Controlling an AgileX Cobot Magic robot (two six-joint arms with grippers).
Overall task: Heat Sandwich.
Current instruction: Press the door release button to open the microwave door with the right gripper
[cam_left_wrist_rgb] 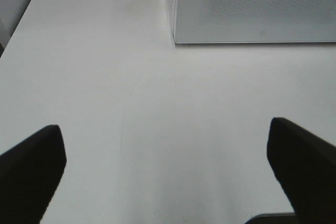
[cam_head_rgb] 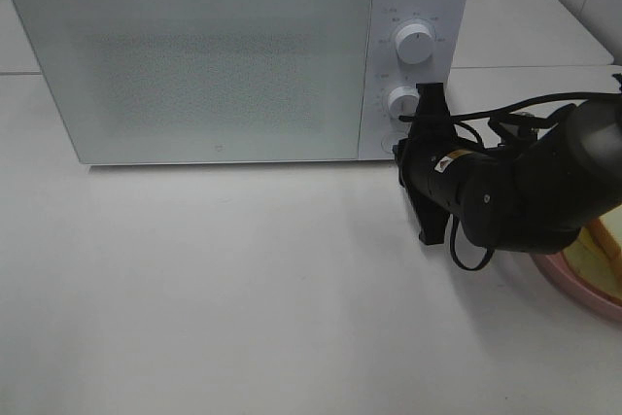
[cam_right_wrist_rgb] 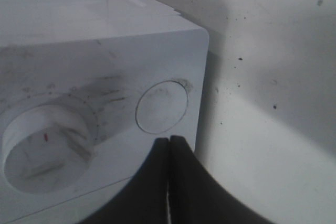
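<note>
The sandwich [cam_head_rgb: 604, 243] lies on a pink plate [cam_head_rgb: 567, 282] at the table's right edge, mostly hidden behind my black right arm. The white microwave [cam_head_rgb: 194, 55] stands at the back with its door shut. My right gripper [cam_right_wrist_rgb: 169, 141] is shut, fingers pressed together and holding nothing. Its tip sits just below the round button [cam_right_wrist_rgb: 161, 107] at the bottom of the control panel; whether it touches is unclear. The lower knob [cam_right_wrist_rgb: 46, 148] is beside it. My left gripper [cam_left_wrist_rgb: 164, 127] is open over bare table, in front of the microwave's left corner [cam_left_wrist_rgb: 176, 38].
Two white knobs [cam_head_rgb: 415, 45] sit on the microwave's right panel. The white table [cam_head_rgb: 224, 289] stretches in front of the microwave. A tiled wall rises at the back right. The left arm does not show in the exterior view.
</note>
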